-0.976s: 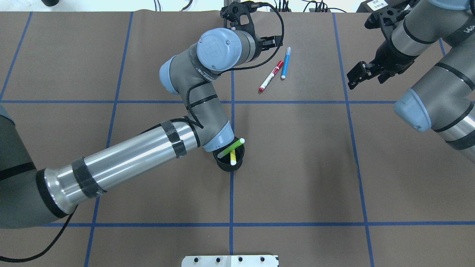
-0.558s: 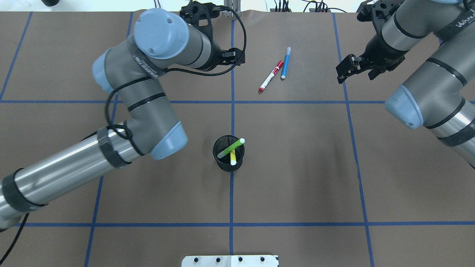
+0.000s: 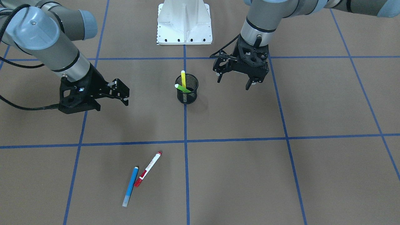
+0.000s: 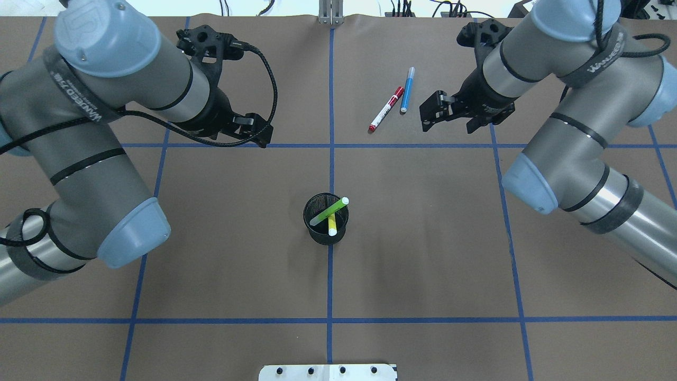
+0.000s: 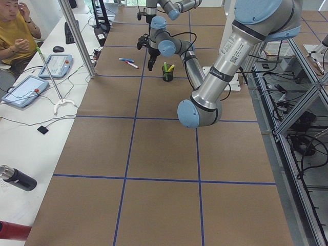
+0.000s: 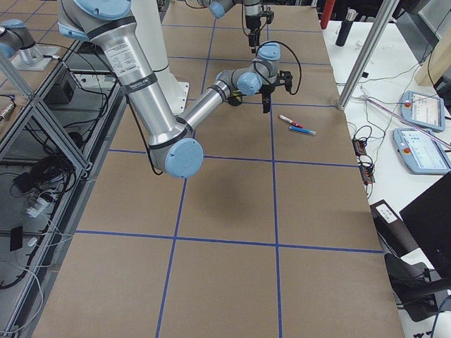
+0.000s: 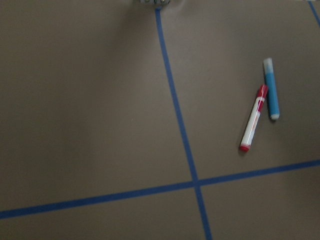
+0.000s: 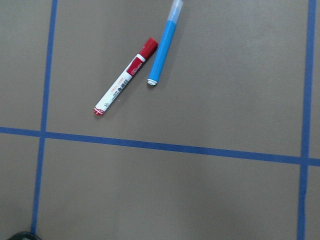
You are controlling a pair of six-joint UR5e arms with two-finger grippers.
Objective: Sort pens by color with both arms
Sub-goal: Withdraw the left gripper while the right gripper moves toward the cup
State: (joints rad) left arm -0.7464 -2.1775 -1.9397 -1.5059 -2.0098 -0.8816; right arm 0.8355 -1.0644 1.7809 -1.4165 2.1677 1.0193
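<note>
Claws stand released and empty on both sides: the right claw (image 4: 429, 114) hovers near the blue pen (image 4: 407, 89) and the red-capped white pen (image 4: 386, 109), while the left claw (image 4: 259, 131) hangs well apart from them. Both pens lie close side by side on the brown counter (image 4: 423, 238). At its middle, the green pen (image 4: 330, 210) and yellow pen (image 4: 332, 226) lean inside the black mesh cup (image 4: 317, 235).

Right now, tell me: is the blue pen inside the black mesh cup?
No, the blue pen lies flat beside the red-capped pen, far from the cup.
</note>
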